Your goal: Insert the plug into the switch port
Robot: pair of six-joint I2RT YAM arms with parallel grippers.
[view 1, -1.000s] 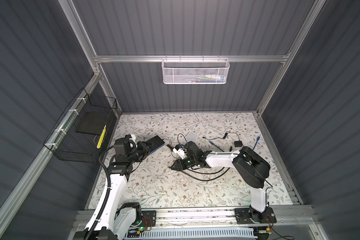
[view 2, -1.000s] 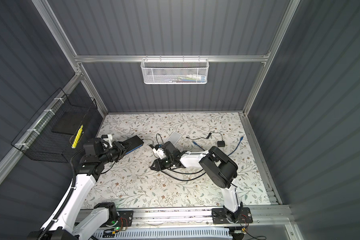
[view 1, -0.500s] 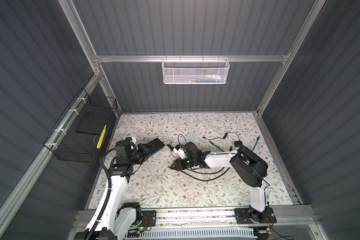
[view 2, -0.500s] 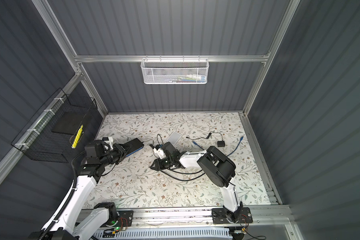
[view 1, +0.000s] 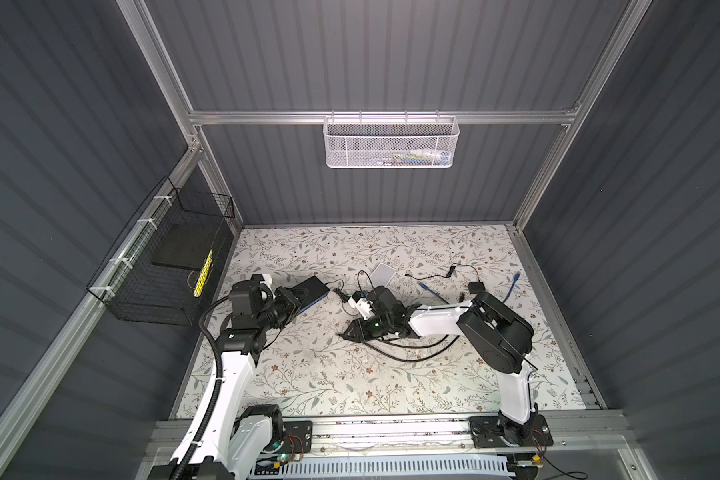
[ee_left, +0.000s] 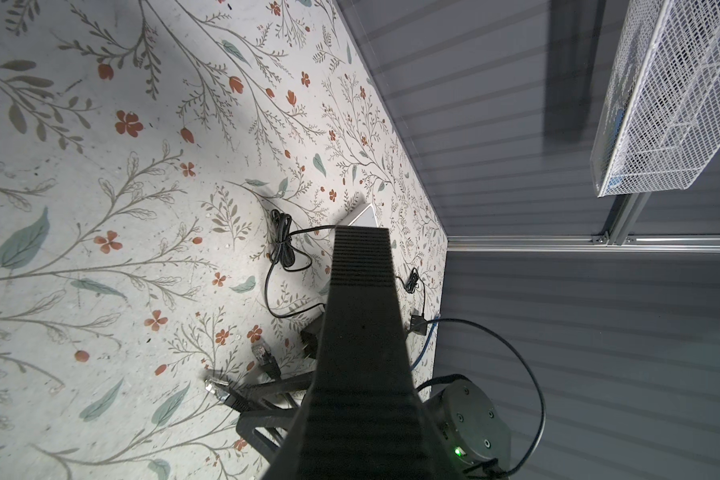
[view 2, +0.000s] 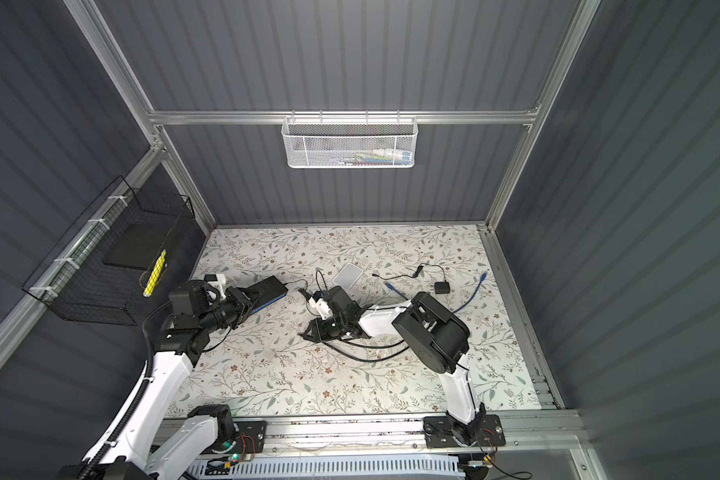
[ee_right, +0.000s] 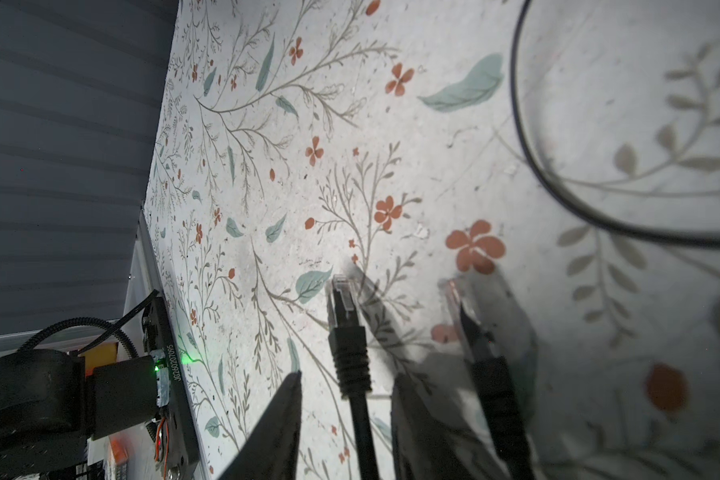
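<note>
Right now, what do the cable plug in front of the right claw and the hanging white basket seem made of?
The plug: clear, glossy, see-through tip, looks like hard plastic; ribbed matte black sleeve behind it, probably rubber or soft plastic. The basket: fine white mesh, likely painted metal wire, though I can't be sure.

Both arms reach inward, left gripper (view 1: 299, 296) clamped tight, right gripper (ee_right: 346, 377) with fingers (ee_right: 275, 424) parted

On the flowered table (view 1: 308, 374):
the left gripper (view 1: 297, 298) clamps the black switch (view 1: 314, 286); the right gripper (view 1: 351, 332) hovers low over a black cable (view 1: 416, 360).
</note>
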